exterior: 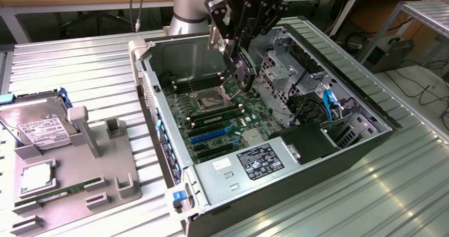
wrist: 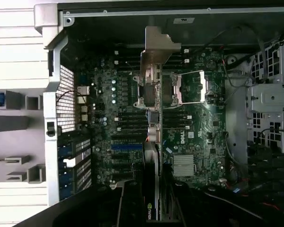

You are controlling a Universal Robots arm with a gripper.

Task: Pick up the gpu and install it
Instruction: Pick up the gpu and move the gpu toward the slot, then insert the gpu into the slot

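Item: gpu (exterior: 243, 75), gripped edge-on by the gripper (exterior: 234, 50), which is clamped on the card's upper edge. The card hangs upright over the motherboard (exterior: 218, 122) inside the open computer case (exterior: 163, 142), apart from the board. Handling, as judged: a light, rigid, flat card that will not flex. It is fragile at the fan, the soldered parts and the contact edge. The board faces are smooth, so a firm pinch on the long edge, clear of the fan, suits best. Any tilt in the grip would carry through to the connector. The exterior view gives the card's height above the board and the round fan face. It also shows a hard drive (exterior: 39, 126) and a memory stick (exterior: 60, 192) on a grey fixture (exterior: 105, 182) on the ribbed desk (exterior: 84, 63). The wrist view looks down along the card's thin edge and shows the silver end bracket (wrist: 156, 49) beside the CPU socket (wrist: 189, 87). There the edge appears to run across the blue slots (wrist: 127, 146) rather than along them.
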